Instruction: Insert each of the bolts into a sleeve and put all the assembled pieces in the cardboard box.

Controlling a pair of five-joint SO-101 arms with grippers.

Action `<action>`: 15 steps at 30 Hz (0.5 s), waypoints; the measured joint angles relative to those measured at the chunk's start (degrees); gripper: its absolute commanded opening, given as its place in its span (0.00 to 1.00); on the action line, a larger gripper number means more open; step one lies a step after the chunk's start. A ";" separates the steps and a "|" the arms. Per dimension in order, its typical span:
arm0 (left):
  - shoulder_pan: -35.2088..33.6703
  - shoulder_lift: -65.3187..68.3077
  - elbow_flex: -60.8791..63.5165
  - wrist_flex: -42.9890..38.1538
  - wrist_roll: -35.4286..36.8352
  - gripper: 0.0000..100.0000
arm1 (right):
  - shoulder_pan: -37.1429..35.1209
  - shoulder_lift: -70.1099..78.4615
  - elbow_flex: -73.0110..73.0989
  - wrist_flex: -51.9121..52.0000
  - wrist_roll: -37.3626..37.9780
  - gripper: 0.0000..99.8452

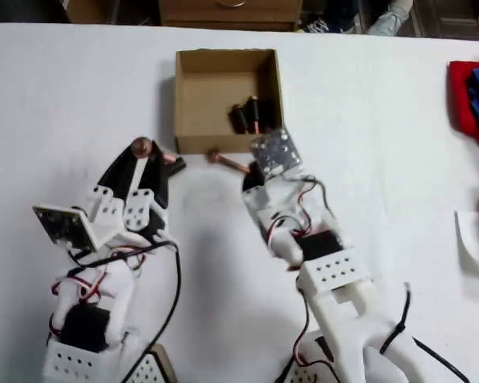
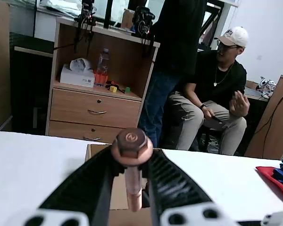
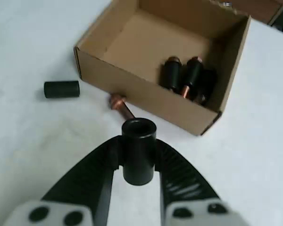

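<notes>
The left gripper (image 2: 132, 162) is clamped on a bolt (image 2: 131, 141), head up and shaft free, probably ready for insertion. A spare sleeve (image 3: 61, 89) and a second bolt (image 3: 120, 104) lie before the cardboard box (image 3: 132, 80). The right gripper (image 3: 139, 148) squeezes an upright sleeve (image 3: 139, 165), with its mouth upward to receive the bolt.

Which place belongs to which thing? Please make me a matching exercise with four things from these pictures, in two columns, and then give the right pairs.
Things
1. upright bolt
2. upright sleeve
3. lying sleeve
4. assembled pieces

Places
A. inside the cardboard box
B. held in the right gripper
C. on the table, outside the box
D. held in the left gripper

Pairs: 1-D, 2-B, 3-C, 4-A
</notes>
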 measured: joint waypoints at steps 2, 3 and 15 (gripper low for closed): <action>0.26 0.26 0.00 -0.09 0.53 0.03 | -1.49 0.00 0.26 -3.69 0.00 0.02; 0.26 0.53 0.00 -0.09 1.58 0.03 | -2.37 0.00 0.26 -4.84 0.00 0.02; 9.67 23.82 -20.31 10.02 13.89 0.03 | -5.36 0.00 0.35 -9.23 0.00 0.02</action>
